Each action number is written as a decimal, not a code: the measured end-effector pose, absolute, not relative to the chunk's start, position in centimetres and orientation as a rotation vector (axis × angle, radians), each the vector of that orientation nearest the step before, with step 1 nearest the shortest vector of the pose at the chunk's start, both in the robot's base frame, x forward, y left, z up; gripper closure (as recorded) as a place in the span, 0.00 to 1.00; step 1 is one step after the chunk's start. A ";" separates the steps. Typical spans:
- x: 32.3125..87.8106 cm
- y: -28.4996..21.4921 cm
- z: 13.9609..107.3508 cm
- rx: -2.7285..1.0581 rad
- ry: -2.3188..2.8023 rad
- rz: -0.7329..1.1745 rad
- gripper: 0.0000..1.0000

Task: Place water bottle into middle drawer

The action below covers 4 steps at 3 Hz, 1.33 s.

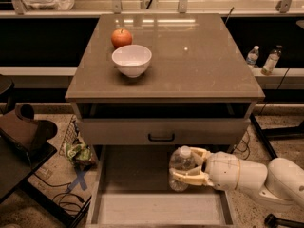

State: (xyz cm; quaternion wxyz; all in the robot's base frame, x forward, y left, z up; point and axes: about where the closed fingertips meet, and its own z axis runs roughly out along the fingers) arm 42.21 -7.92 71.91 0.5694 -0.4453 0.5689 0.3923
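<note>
Nearest the camera, the middle drawer [142, 208] is pulled right out, and over its right half the gripper [191, 167] comes in from the right with its fingers [186, 179] clamped round the water bottle [178, 168], which stands pretty much upright, long axis vertical, white cap on top, base still above the drawer floor. Just behind the cap is the shut drawer front [118, 132] with its black handle [161, 137]. Further back on the tabletop [199, 61] sit a white bowl [131, 60] and an apple [121, 38], with two small bottles [262, 59] far right.
</note>
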 end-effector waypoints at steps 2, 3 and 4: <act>44.7 -6.1 66.5 -1.022 1.326 0.970 1.00; 47.2 -5.0 61.2 -1.016 1.328 1.014 1.00; 48.6 -4.4 57.1 -1.016 1.326 1.039 1.00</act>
